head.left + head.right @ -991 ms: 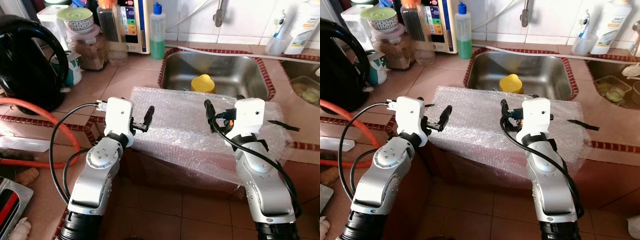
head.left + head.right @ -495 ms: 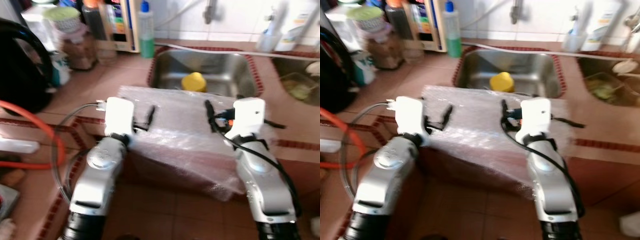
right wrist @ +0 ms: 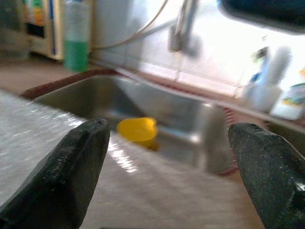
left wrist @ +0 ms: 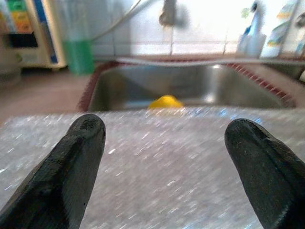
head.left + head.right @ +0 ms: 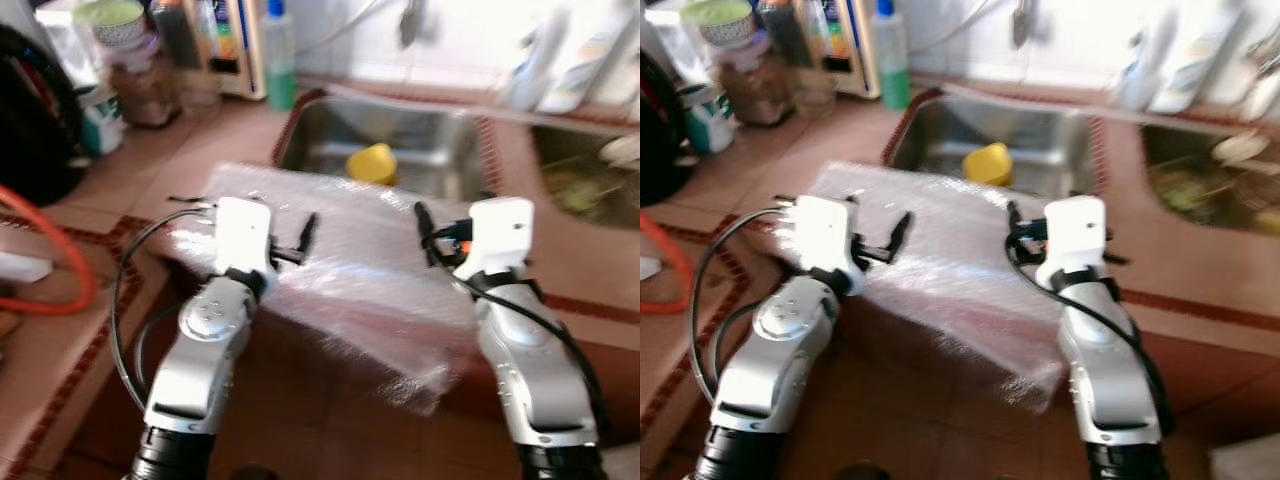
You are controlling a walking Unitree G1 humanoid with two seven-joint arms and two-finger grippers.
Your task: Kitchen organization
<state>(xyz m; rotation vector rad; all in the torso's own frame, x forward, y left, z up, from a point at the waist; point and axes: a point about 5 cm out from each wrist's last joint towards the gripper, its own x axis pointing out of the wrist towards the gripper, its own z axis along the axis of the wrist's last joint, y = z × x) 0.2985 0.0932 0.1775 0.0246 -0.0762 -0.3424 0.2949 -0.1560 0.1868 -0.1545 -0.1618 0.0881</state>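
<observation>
While a bubble-wrap sheet (image 5: 340,260) drapes the counter edge before the sink (image 5: 420,150), left gripper (image 4: 164,167) and right gripper (image 3: 171,176) hover above it, fingers apart.

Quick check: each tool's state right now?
Left tool: open, holding nothing, over the bubble wrap.
Right tool: open, holding nothing, facing the sink.

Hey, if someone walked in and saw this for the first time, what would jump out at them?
First the big sheet of bubble wrap, draped over the counter's front edge before the steel sink, with both silver arms raised over it, the left tool and right tool both open. Next, the bright yellow cup lying in the sink, and the green-filled bottle standing at its far left corner.
</observation>
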